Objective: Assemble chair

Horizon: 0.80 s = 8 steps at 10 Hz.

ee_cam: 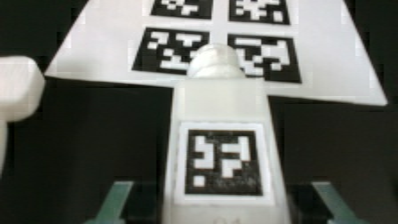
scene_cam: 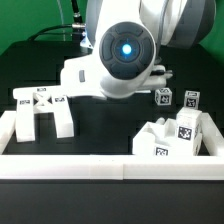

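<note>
In the wrist view a white chair leg (ee_cam: 222, 120) with a square black-and-white tag runs straight out from between my fingers, its narrow tip lying over the marker board (ee_cam: 107, 55). My gripper (ee_cam: 222, 205) is shut on the leg, one finger (ee_cam: 121, 200) on each side. In the exterior view the arm's wrist (scene_cam: 120, 55) hangs low over the middle of the table and hides the gripper and the leg. Other chair parts lie apart: a cross-braced frame (scene_cam: 40, 108) at the exterior view's left and a seat block (scene_cam: 170, 135) at its right.
Two small tagged white pieces (scene_cam: 163, 97) (scene_cam: 189, 98) stand behind the seat block. A long white rail (scene_cam: 110, 165) edges the black table at the front. Another white part (ee_cam: 15, 90) shows at the wrist view's edge beside the marker board.
</note>
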Each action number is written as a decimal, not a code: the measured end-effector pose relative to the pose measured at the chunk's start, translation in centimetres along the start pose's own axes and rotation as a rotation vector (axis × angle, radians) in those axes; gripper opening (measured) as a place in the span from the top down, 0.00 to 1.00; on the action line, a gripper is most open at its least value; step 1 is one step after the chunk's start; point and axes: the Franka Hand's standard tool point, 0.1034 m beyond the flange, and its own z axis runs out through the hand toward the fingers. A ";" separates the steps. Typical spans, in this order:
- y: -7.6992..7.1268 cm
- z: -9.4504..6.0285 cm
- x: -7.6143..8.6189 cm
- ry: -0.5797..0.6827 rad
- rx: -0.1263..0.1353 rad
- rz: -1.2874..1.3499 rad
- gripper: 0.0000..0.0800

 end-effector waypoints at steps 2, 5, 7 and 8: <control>0.3 -0.6 0.2 0.053 -0.003 -0.001 0.64; 0.6 -1.2 1.3 0.146 -0.014 -0.002 0.64; 0.5 -2.7 0.7 0.283 -0.021 0.004 0.64; 0.5 -4.3 1.1 0.350 -0.028 0.004 0.64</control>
